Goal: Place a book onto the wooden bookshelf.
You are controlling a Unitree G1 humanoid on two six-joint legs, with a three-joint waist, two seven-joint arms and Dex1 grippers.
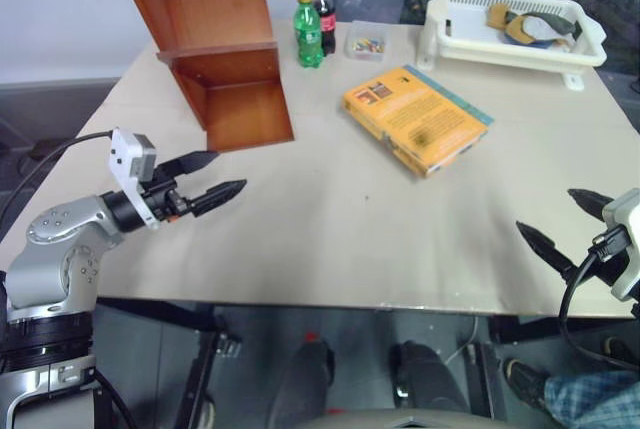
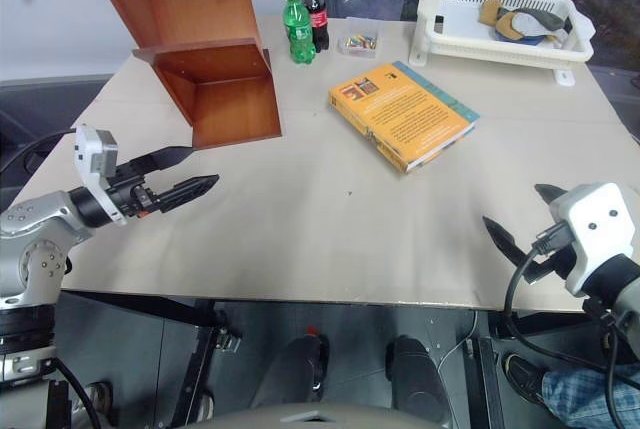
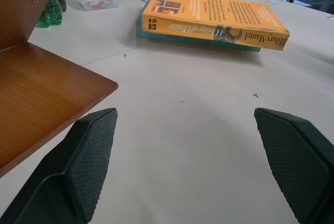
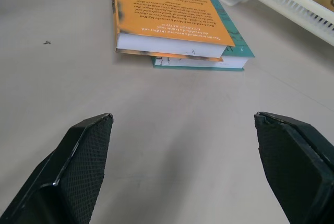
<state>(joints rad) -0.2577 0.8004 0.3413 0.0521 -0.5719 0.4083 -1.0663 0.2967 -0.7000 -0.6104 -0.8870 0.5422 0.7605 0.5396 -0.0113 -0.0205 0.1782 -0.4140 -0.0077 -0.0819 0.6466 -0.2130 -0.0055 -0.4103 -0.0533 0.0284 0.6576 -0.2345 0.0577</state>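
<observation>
both end effectors hover released over the pale bench (image 1: 330, 239), the left end effector (image 1: 208, 179) level beside the tall reddish-brown wooden bookshelf (image 1: 215, 44), the right end effector (image 2: 520, 217) at the near right edge. the thick orange-yellow softcover book (image 1: 413, 117) lies flat on a teal-green book (image 4: 229, 51), mid-bench, well apart from both. the left wrist view shows its spine, where "hilary mantel" is legible.

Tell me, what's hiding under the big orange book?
A teal-green book lies under the orange book, its edges peeking out. Most of its cover is hidden.
</observation>
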